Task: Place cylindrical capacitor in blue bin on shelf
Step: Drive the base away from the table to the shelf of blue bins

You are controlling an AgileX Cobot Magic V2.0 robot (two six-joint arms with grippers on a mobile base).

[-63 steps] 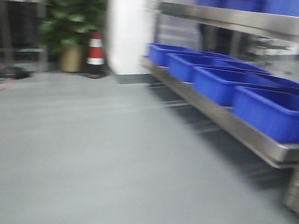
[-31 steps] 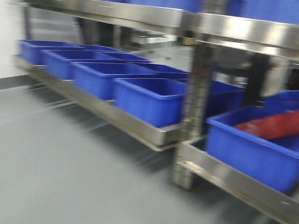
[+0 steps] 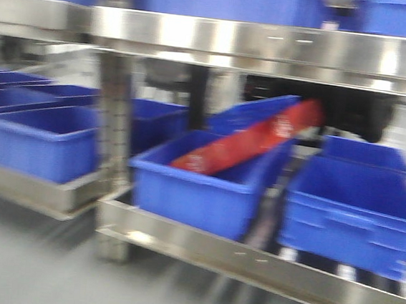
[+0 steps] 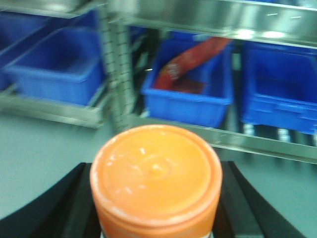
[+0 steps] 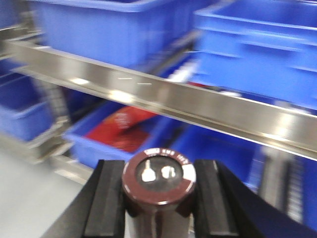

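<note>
My right gripper [image 5: 159, 198] is shut on the cylindrical capacitor [image 5: 158, 181], a dark maroon stub with two metal terminals on its top, held upright between the black pads. My left gripper [image 4: 156, 198] is shut on an orange lidded jar [image 4: 156, 173]. Ahead stands the steel shelf [image 3: 250, 261] with a row of blue bins. One blue bin [image 3: 192, 190] holds a red packet [image 3: 250, 146]. An empty blue bin [image 3: 352, 209] sits to its right. Neither gripper shows in the front view.
An upper steel rail [image 3: 270, 47] carries more blue bins above. A steel upright post [image 3: 114, 143] stands left of the bin with the red packet, and more blue bins [image 3: 35, 139] sit on the lower shelf at the left. Grey floor lies in front.
The front view has swung right along the shelf: the plant and cone are gone, and the bin with the red packet now sits near the middle and closer.
</note>
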